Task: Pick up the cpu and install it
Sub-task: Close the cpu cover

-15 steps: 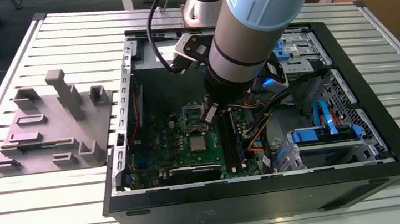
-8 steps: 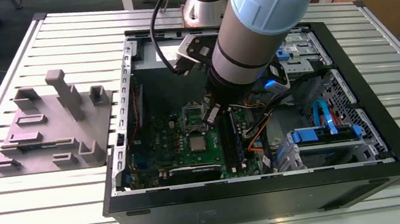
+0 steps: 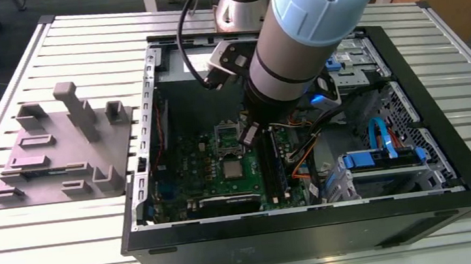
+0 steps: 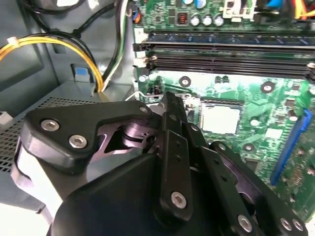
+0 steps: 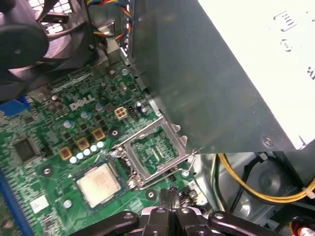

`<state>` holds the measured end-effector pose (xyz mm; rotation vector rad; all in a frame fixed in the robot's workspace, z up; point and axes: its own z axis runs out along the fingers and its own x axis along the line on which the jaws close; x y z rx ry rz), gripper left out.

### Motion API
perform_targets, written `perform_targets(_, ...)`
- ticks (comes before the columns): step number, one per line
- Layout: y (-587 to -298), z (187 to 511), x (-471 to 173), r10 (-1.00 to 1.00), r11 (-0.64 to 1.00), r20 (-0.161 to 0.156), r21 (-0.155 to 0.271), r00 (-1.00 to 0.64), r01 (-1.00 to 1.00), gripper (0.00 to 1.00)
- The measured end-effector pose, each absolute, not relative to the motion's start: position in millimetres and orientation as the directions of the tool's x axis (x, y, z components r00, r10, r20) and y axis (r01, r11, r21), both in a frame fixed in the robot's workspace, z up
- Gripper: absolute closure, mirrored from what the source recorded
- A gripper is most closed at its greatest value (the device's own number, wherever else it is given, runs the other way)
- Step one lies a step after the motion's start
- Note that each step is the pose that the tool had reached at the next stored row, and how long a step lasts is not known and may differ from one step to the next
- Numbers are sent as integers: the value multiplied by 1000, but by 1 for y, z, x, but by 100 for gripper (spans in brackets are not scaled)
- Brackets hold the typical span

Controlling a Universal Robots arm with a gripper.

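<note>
In both wrist views the gripper (image 5: 170, 206) has its fingers pressed together, holding nothing, poised over the motherboard (image 5: 54, 118) inside the open computer case (image 3: 453, 207). Just beyond its tips the load plate (image 5: 157, 152) stands flipped open, and beside that the cpu (image 5: 100, 184) lies flat in its socket. I judge the seating done and the latching in hand; what remains calls for closing that plate over the chip without nudging it.

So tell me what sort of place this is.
Probably a robotics lab or test bench: an opened computer case lies on a slatted metal table, a grey plastic fixture beside it, and the cpu sits on the green motherboard.
</note>
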<state>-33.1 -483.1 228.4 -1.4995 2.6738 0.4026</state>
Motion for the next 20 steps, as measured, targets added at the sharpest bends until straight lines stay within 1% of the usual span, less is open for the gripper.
perform_targets(6,-478,225,-32,-832,496,-167,201,-529,-844,89)
perform_targets(10,-474,224,-32,-835,500,-153,193,-529,-844,89)
perform_targets(12,-473,224,-32,-838,504,-134,181,-529,-844,89)
perform_targets(13,-473,224,-32,-839,505,-129,179,-529,-844,89)
perform_targets(20,-472,219,-31,-835,505,-141,186,-532,-843,89)
